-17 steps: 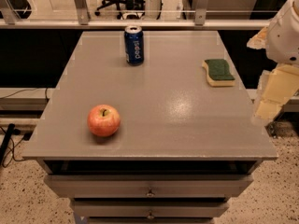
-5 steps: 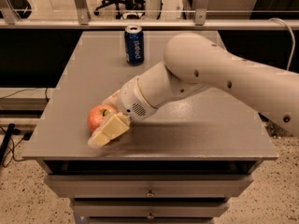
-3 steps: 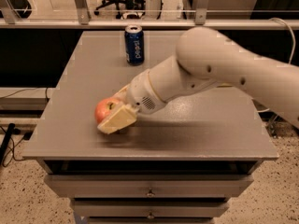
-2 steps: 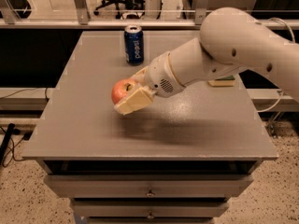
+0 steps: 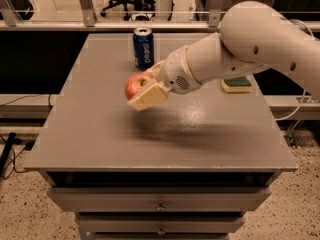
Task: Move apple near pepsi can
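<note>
While the apple (image 5: pixel 133 87) hangs clear of the counter (image 5: pixel 90 134), lifted above its middle-left part, the gripper (image 5: pixel 144 87) is clenched around it, with one cream finger across the near side and the other behind. The pepsi can (image 5: pixel 144 48) stands upright near the far edge, at about twelve o'clock from the apple, close but not touching. The step in hand looks like the carry and set-down. A good placement would bring the fruit down at roughly six or seven o'clock of the can, just beside it, and rest it on the surface before the fingers let go, so it does not roll. The wrist ought to pass wide of the can, which would tip easily. At three o'clock, the arm (image 5: pixel 260 44) reaches over a green-and-yellow sponge (image 5: pixel 236 84), which needs no touching.
</note>
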Tool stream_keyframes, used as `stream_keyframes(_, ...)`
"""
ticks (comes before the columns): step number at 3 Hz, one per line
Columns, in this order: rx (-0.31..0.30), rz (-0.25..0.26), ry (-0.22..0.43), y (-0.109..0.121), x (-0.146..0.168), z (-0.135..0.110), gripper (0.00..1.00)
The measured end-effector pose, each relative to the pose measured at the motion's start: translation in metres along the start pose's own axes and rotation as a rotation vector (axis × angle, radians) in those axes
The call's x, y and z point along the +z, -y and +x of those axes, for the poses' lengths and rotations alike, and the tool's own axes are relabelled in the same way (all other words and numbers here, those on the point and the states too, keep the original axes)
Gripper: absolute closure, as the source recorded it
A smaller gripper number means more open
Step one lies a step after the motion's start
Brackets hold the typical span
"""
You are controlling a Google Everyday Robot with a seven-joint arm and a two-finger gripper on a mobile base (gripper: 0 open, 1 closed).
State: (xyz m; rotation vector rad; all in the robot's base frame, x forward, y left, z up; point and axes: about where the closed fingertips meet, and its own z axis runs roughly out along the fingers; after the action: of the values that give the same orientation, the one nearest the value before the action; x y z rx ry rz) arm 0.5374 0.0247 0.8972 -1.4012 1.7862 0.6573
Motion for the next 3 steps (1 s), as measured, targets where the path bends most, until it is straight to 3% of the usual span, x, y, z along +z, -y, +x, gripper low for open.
stream_keyframes(1, -0.021, 0.090, 0.033, 0.048, -0.019, -0.003, 1.00)
stream_keyframes(3, 0.036, 0.234, 0.105, 0.143, -0.019, 0.005, 1.00)
